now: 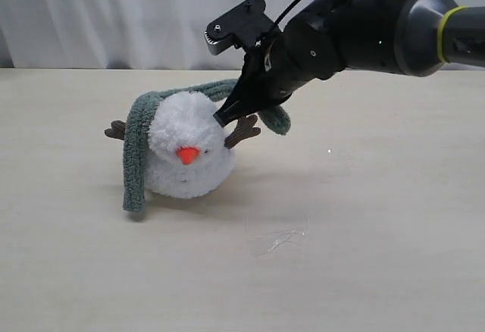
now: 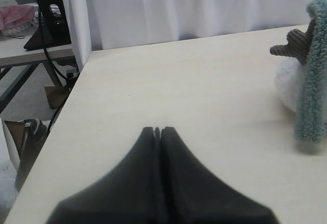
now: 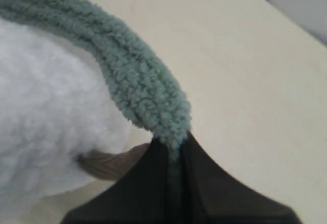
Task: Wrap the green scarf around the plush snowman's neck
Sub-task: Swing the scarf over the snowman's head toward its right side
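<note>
One plush snowman [image 1: 189, 158] seen near the middle of the pale surface [image 1: 364, 233], orange nose [image 1: 187, 154] turned toward the exterior camera, with a brown twig arm [image 1: 244, 129] sticking out at each side. Found the green scarf [image 1: 136, 150] draped in an arch over the top of the white fluff, one end hanging down the side nearer the left of the exterior view and touching the surface, the other end curling off behind the right gripper [image 1: 222, 117]. Could not tell whether the strip sat in the neck.

Showed the right arm [image 1: 364, 29], dark and thick, reaching in from the upper right of the exterior view in front of a white curtain [image 1: 114, 14]. Showed its forearm sloping down toward the toy and its wrist angled so that the gripper pointed down at the snowman's upper side, just above one twig arm. Showed, in the right wrist view, those jaws pressed together on the scarf, pinching a stretch of it close against the white fluff.

Showed the left gripper [image 2: 157, 130] well above bare surface, well apart from the toy, jaws pressed together on nothing. Caught the snowman and the hanging scarf end only at the edge of that wrist view.
</note>
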{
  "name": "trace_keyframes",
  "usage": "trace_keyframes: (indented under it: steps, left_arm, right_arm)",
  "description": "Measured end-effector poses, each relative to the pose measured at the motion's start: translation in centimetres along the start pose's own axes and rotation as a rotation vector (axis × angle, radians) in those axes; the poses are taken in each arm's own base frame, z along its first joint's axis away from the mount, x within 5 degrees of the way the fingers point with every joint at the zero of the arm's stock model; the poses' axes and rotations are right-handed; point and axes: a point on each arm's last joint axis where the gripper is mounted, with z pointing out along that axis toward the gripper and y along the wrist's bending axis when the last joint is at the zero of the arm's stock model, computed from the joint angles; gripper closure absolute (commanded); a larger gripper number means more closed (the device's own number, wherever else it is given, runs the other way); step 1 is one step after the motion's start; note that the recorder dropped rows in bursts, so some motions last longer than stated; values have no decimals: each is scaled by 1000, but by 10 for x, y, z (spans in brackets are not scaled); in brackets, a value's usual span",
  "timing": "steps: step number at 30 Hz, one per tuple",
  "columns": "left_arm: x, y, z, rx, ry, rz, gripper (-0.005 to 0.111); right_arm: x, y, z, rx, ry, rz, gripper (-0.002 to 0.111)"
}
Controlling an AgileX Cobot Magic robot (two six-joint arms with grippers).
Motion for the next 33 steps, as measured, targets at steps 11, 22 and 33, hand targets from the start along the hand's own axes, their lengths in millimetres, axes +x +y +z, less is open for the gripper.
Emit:
trace_keyframes:
  steps: [11,22,33]
  left_arm:
    - [0,0,0,0,0,0,107]
    - [0,0,0,0,0,0,107]
    - [0,0,0,0,0,0,107]
  right_arm:
    - [12,18,-3,-192,142,60,104]
    - [27,29,25,-243,236,103,104]
    - [29,37,22,-323,279,202,95]
